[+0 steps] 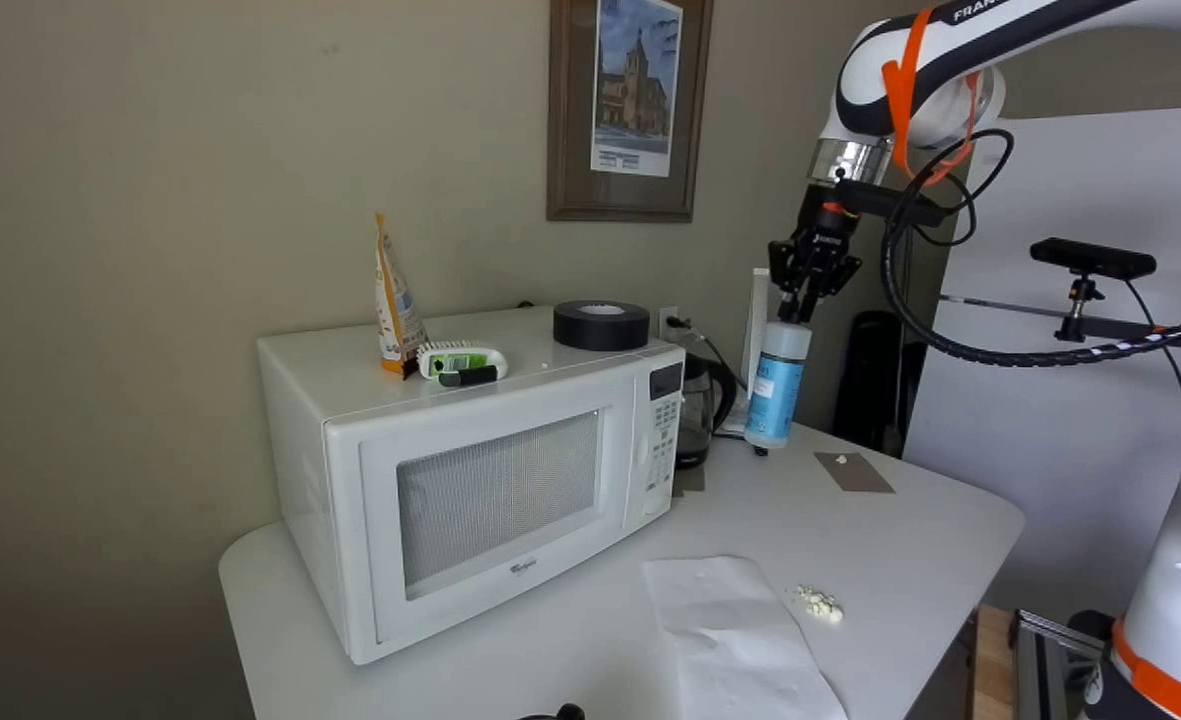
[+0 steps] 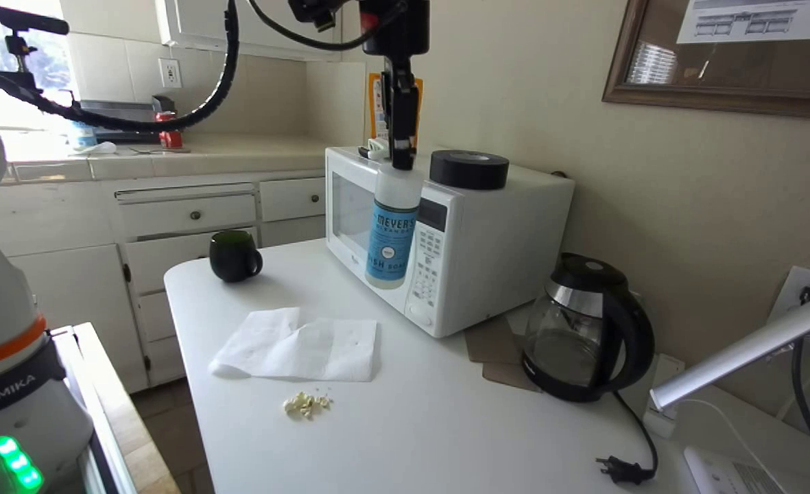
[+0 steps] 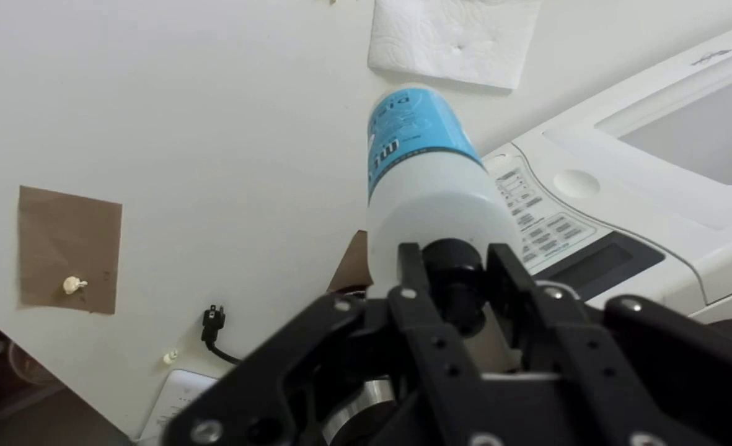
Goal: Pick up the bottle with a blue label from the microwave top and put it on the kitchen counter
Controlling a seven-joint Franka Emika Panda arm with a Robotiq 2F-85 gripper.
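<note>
The bottle point(image 1: 777, 390) is clear with a bright blue label and a black cap. It also shows in an exterior view point(image 2: 392, 240) and in the wrist view point(image 3: 415, 130). My gripper point(image 3: 454, 254) is shut on its black cap, one finger on each side. The bottle hangs slightly tilted in the air above the kitchen counter point(image 2: 446, 425), apart from the microwave point(image 2: 501, 254). In an exterior view my gripper point(image 1: 798, 308) is to the right of the white microwave point(image 1: 510, 500), with the pale counter point(image 1: 910, 560) below.
A black tape roll point(image 1: 601, 326), a brush point(image 1: 462, 362) and an orange-white bag point(image 1: 395, 305) stand on the microwave. A glass kettle point(image 2: 583, 329) stands beside it. The counter also bears a paper towel point(image 2: 302, 346), crumbs point(image 2: 305, 405), a dark mug point(image 2: 233, 255) and a brown card point(image 3: 71, 248).
</note>
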